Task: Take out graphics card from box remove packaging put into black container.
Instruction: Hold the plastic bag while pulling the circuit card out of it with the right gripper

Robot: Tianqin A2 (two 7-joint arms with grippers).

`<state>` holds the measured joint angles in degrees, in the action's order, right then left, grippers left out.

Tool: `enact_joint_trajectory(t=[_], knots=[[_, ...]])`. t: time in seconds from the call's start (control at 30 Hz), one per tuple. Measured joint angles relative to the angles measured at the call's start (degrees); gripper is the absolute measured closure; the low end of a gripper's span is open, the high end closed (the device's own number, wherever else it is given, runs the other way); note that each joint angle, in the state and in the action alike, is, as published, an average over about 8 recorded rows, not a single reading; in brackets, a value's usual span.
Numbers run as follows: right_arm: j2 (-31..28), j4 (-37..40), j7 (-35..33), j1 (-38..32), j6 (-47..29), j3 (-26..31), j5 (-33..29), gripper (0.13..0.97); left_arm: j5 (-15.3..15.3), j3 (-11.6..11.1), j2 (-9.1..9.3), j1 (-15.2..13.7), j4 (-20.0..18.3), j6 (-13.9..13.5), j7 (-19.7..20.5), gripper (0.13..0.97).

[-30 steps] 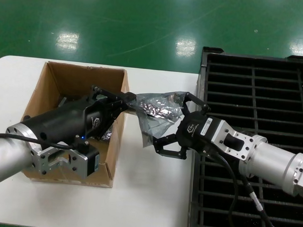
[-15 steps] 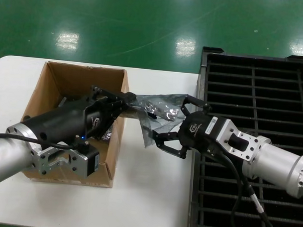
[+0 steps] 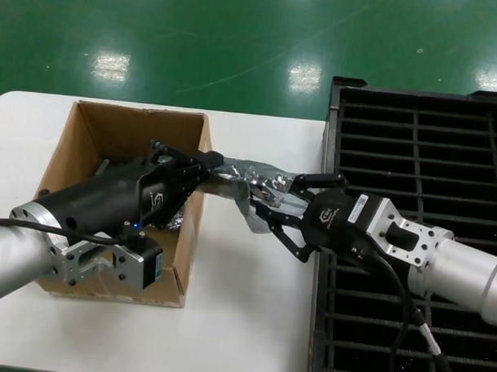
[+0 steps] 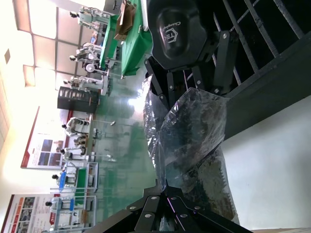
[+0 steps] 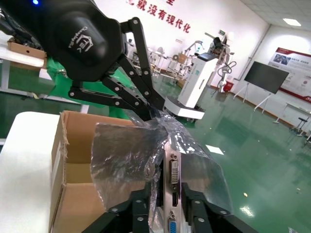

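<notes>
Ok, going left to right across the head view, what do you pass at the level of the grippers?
box → left gripper → packaging with the graphics card → right gripper → black container

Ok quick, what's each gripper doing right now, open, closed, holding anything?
Left gripper: closed on the packaging, over the box edge.
Right gripper: closing on the graphics card bracket end.

My left gripper (image 5: 150,109) housing bears a logo and a brand word I can't read; red Chinese characters (image 5: 155,19) line the far wall
</notes>
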<state>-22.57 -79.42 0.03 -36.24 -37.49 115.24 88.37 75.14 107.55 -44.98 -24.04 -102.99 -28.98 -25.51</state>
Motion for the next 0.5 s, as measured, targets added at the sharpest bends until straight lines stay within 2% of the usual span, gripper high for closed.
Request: enact_joint_trajectory(t=[0.07,0.33,0.5], knots=[[0.1,0.5,-0.1,-0.3,-0.2,0.0,0.2,0.752,0.0,0.0,0.0,0.0,0.0,0.0,0.0,0.957],[0.6,2.1,-0.5,-1.5,-1.0,0.3,0.6,0.885,0.0,0.0,0.0,0.0,0.0,0.0,0.0,0.957],[0.9,2.5,-0.6,-1.9,-1.3,0.5,0.8,0.919,0.0,0.0,0.0,0.0,0.0,0.0,0.0,0.957]])
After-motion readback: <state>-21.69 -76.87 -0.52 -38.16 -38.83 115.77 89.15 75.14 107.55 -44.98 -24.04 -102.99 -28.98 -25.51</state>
